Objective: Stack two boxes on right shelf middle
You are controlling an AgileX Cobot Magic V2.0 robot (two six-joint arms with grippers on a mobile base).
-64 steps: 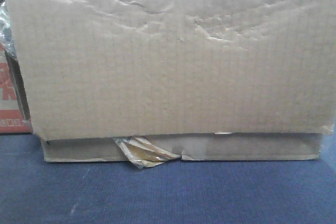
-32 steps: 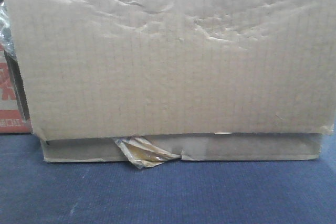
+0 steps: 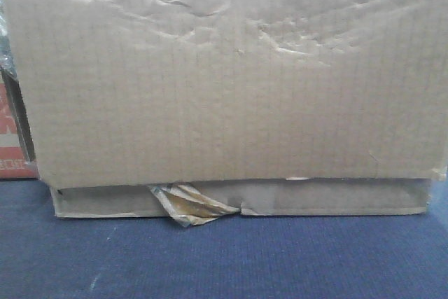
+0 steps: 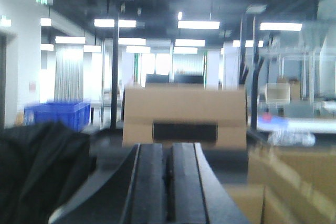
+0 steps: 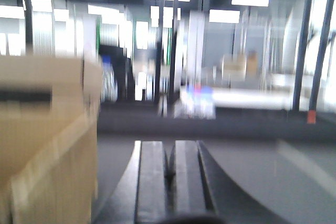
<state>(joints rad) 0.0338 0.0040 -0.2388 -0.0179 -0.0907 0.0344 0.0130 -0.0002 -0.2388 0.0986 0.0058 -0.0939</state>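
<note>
Front view: a wrinkled box (image 3: 224,82) filled the frame and sat on a blue surface (image 3: 224,257). Tape (image 3: 192,204) hung peeled at the box's lower seam, and a red-printed carton (image 3: 10,138) showed behind the box's left edge.
Left wrist: the left gripper (image 4: 169,153) had its jaws pressed together, empty. A slotted box (image 4: 184,111) stood beyond it, with a blue bin (image 4: 55,114) left of that box.
Right wrist, blurred: the right gripper (image 5: 170,156) had its jaws closed, empty, and the slotted box (image 5: 42,145) lay to its left.

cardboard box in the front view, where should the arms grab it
Likely the cardboard box by its two ends: left hand from the left, right hand from the right, squeezing inward. The face is far too wide for one hand, and peeling tape weakens the lower seam.
</note>
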